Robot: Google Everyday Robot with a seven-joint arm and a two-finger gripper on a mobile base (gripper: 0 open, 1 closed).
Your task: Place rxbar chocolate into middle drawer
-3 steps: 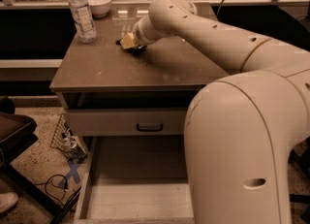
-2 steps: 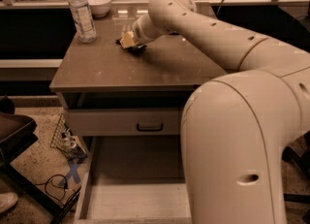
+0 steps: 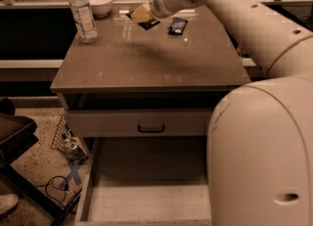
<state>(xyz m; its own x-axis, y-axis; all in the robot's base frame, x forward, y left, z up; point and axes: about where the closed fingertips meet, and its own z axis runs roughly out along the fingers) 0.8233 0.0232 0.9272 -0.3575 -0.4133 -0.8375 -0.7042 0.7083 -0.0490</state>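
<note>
My gripper [image 3: 142,15] is above the far part of the brown tabletop [image 3: 146,63], its yellowish fingers [image 3: 140,13] shut on the rxbar chocolate [image 3: 150,23], a small dark flat bar sticking out below them. It casts a shadow on the tabletop nearer to me. The middle drawer [image 3: 146,203] is pulled out wide open below the table front, pale with a bare floor. My own body hides its right part.
A dark bluish glossy packet [image 3: 177,25] lies right of the gripper. A water bottle [image 3: 82,12] and a white bowl [image 3: 100,2] stand at the far left. A shut drawer front with a dark handle [image 3: 151,128] sits above the open drawer. A wire basket [image 3: 68,139] and cables are on the floor at left.
The gripper has risen from the tabletop and moved back and right with the dark bar in it. The bluish packet, hidden by the arm before, now shows.
</note>
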